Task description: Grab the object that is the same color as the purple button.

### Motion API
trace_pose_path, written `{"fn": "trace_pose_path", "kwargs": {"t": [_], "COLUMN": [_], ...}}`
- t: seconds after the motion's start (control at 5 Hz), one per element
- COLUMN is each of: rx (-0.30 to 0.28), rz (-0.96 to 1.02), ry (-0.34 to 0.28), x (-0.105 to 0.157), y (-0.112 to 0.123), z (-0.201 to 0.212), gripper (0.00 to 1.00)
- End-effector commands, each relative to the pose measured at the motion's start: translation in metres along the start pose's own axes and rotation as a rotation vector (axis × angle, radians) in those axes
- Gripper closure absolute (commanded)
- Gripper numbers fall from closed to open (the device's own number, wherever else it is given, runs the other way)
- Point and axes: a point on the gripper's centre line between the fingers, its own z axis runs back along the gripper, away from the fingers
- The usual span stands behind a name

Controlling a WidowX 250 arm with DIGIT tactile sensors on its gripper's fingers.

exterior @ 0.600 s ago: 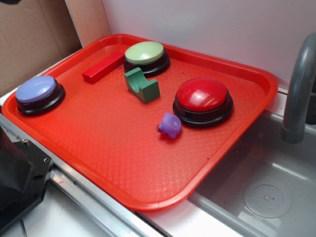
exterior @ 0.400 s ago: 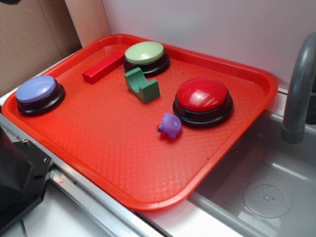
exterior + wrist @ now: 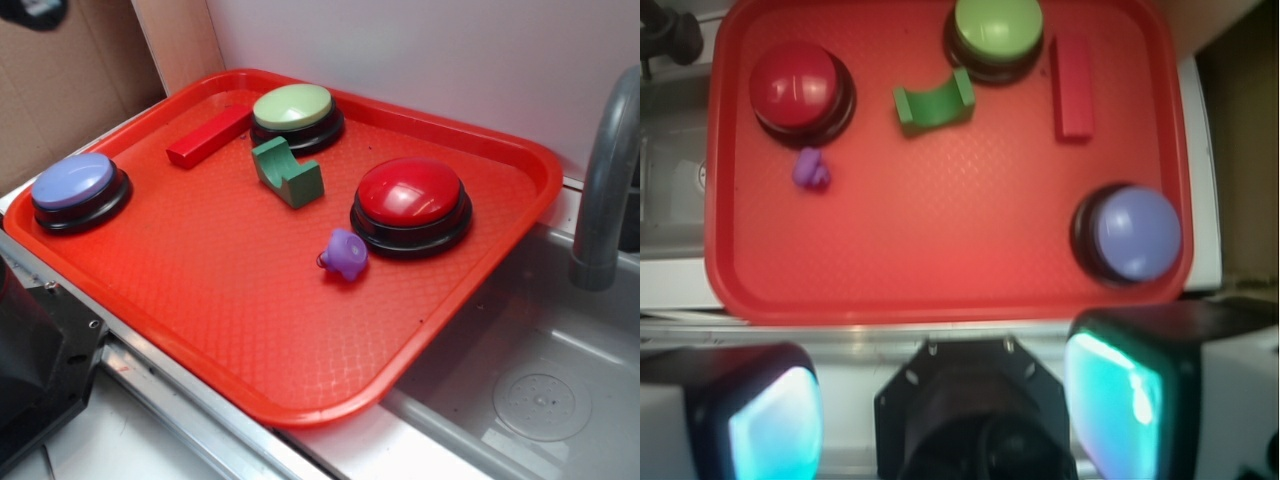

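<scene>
A tiny purple cup-like toy point(image 3: 345, 254) lies on the red tray point(image 3: 250, 330), just in front of the red button; the wrist view shows it point(image 3: 811, 169) at the left. The purple button point(image 3: 74, 186), lavender-topped on a black base, sits at the tray's left end and also shows in the wrist view point(image 3: 1133, 234). My gripper point(image 3: 945, 400) hangs high above the tray's near edge, over the robot base. Its jaws stand wide apart with nothing between them. In the exterior view only a dark bit of the arm point(image 3: 30, 10) shows at the top left corner.
On the tray also stand a red button point(image 3: 411, 200), a pale green button point(image 3: 295, 112), a green notched block point(image 3: 287, 172) and a red bar point(image 3: 208, 136). A grey sink point(image 3: 530, 390) with a faucet point(image 3: 605, 170) lies to the right. The black robot base point(image 3: 35, 360) is at the front left.
A dark part of the arm has come a little further into the top left corner of the exterior view. Nothing on the tray has moved.
</scene>
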Motion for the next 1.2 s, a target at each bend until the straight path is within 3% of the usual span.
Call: {"fn": "trace_pose_path", "kwargs": {"t": [0.0,0.4,1.0], "rx": [-0.016,-0.097,-0.084], "rz": [0.035,0.115,0.062], "ry": [-0.052,-0.092,0.011], "x": [0.049,0.082,0.087], "y": [-0.035,-0.059,-0.082], "z": [-0.052,-0.115,-0.178], "gripper": [0.00,0.00,0.00]}}
